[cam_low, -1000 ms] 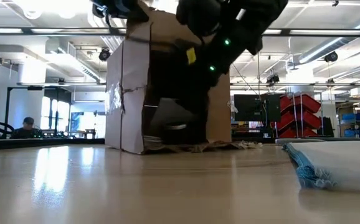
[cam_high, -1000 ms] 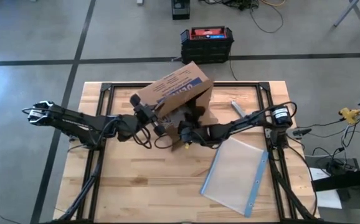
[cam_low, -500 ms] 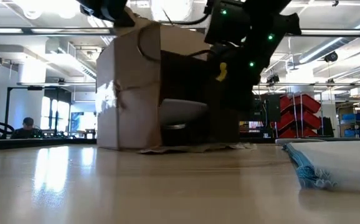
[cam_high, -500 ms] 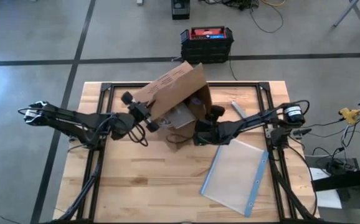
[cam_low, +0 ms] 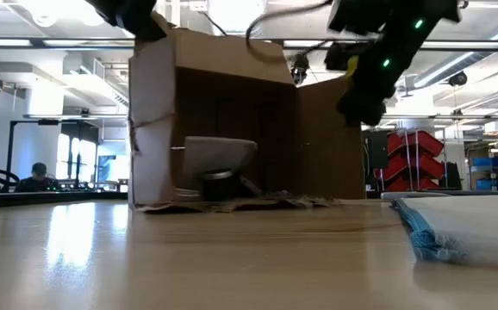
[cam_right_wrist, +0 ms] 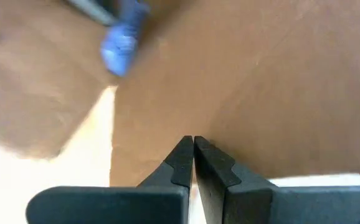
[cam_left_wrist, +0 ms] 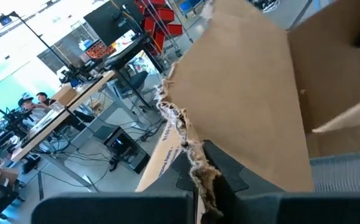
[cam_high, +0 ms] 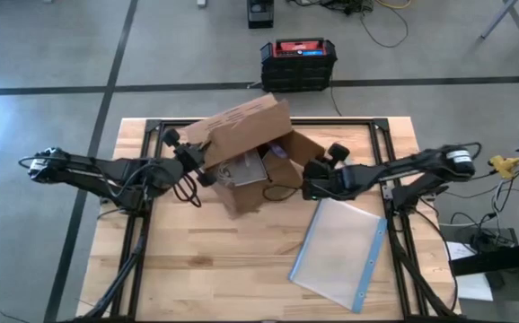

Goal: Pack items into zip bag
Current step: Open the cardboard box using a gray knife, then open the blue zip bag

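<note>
The brown cardboard box lies on its side, its open mouth toward the near edge. Inside it rest a dark roundish item and a pale whitish one. My left gripper is shut on the box's left wall. My right gripper is shut at the box's right flap. The clear zip bag lies flat on the table to the near right, with its blue zip strip toward the right edge. My left gripper pinches the torn upper edge of the box's left wall between its two fingers, coming level from the table's left. The box's lower side stays on the table. My right gripper is shut at the free edge of the right flap, coming from the table's right. Its own fingertips hide the place of contact. The flap stands swung out to the right.
A thin grey strip lies on the table behind my right arm. Bits of torn cardboard lie at the box's mouth. Bare wood stretches along the near left of the table. A black case sits on the floor beyond the far edge.
My right gripper has moved toward the table's right edge, and the box's right flap has swung open with it. My left gripper has drawn toward the left and far edges. The box has turned about on the table, so its mouth now shows its inside in the low view.
</note>
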You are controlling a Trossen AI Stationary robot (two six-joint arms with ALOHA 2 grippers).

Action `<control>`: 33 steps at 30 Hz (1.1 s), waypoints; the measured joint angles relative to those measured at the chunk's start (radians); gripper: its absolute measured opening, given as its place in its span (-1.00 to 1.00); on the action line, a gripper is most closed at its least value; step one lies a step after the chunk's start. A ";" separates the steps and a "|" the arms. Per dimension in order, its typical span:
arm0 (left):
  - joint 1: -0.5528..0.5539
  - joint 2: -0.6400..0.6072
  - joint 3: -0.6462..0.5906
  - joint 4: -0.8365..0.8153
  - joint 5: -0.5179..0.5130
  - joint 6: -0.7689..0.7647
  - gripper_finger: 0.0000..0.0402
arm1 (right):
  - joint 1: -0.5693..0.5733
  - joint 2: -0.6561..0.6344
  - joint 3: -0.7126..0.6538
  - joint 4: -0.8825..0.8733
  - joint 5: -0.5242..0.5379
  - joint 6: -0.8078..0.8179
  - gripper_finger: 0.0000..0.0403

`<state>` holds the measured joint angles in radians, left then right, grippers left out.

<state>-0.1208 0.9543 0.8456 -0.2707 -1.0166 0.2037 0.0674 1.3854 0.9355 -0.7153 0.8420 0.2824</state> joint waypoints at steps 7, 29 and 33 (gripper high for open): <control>0.069 -0.002 -0.036 0.070 0.064 -0.012 -1.00 | 0.104 -0.096 -0.074 0.056 -0.305 -0.100 -1.00; 0.037 -0.030 0.144 -0.145 0.544 -0.135 -0.12 | 0.382 0.165 -0.105 0.404 -0.840 -0.038 -0.32; -0.023 -0.033 0.203 -0.207 0.565 -0.207 0.03 | 0.378 0.266 -0.048 0.413 -0.845 -0.102 -0.17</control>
<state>-0.1434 0.9211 1.0483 -0.4774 -0.4515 -0.0033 0.4458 1.6511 0.8873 -0.3027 -0.0033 0.1808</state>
